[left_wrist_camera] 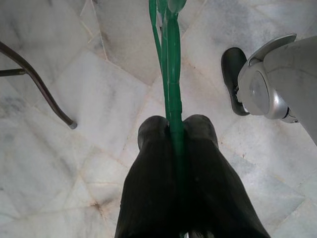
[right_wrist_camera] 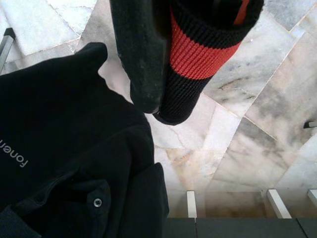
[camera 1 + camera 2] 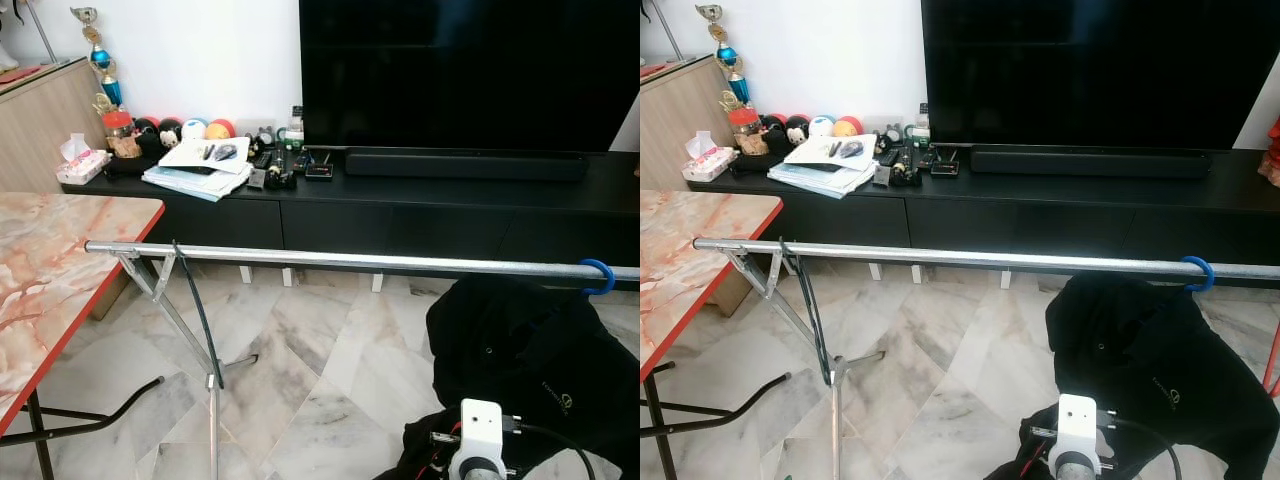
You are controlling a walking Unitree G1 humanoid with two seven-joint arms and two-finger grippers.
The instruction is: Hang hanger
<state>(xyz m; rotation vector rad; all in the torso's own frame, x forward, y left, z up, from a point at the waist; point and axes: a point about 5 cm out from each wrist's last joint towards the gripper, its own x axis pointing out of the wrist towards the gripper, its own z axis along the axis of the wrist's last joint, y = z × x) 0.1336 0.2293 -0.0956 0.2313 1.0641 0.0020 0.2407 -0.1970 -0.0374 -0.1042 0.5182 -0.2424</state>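
Marble floor point(image 3: 300, 380), rail point(image 3: 380, 262) at 12 o'clock | left tool point(image 1: 173, 131) pinching green hanger point(image 1: 171, 59) | right tool point(image 2: 166, 106) state: cannot tell | lift hook above rail, beside blue hanger point(image 3: 598, 275) at 2 o'clock.

head eyes share the rail point(image 3: 350, 261); wrist cameras face marble floor point(image 1: 59, 163) closely.

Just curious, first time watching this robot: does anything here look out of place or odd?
Slightly. The black garment on the blue hanger sags low off the rail, and the left gripper holds a green hanger over the floor.
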